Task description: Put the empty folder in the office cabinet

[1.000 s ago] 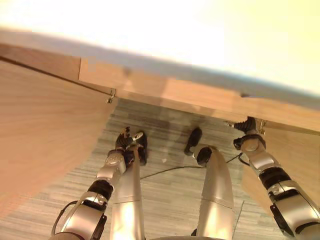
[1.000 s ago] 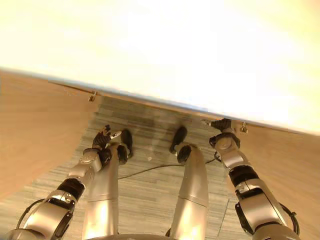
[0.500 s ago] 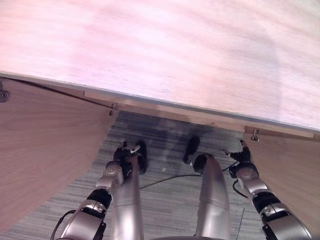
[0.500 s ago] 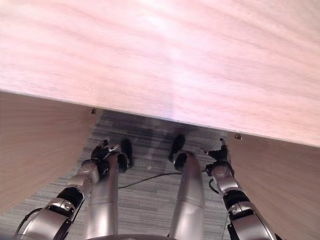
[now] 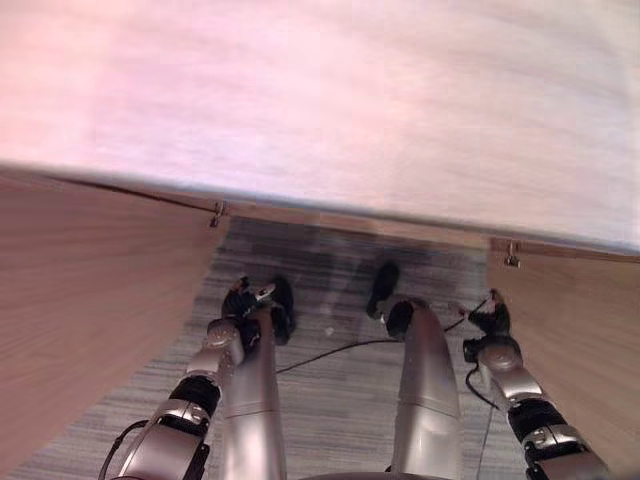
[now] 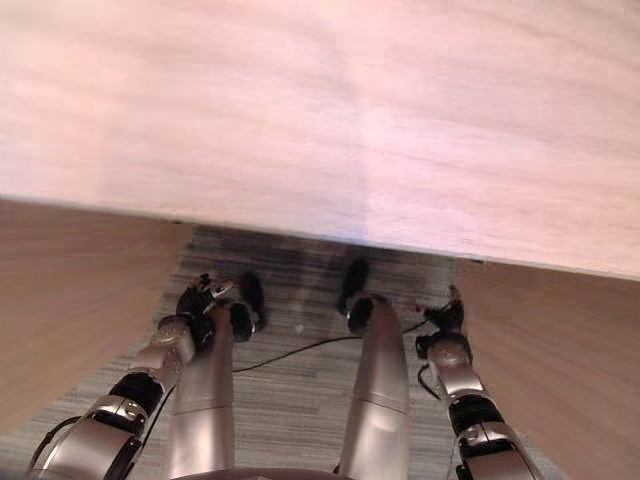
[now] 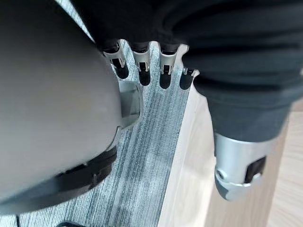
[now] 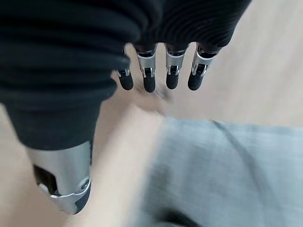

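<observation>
Moved away from the cabinet's edge since 1 second ago, right hand (image 6: 447, 318) hangs by the open right door (image 5: 575, 330), fingers relaxed, empty. Left hand (image 5: 240, 300) likewise beside left door (image 5: 90, 330), above grey carpet (image 5: 330, 390).

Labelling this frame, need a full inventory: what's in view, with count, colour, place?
Cabinet top: 1, pale wood, across the upper part of both eye views.
Open cabinet doors: 2, light wood, one at the robot's left, one at its right.
Door hinges: 2, metal, one at the left door's upper corner, one at the right door's.
Floor: grey striped carpet, between the doors.
Left hand: 1, dark cover, low by the left door; fingers straight, holding nothing.
Right hand: 1, dark cover, low by the right door; fingers straight, holding nothing.
</observation>
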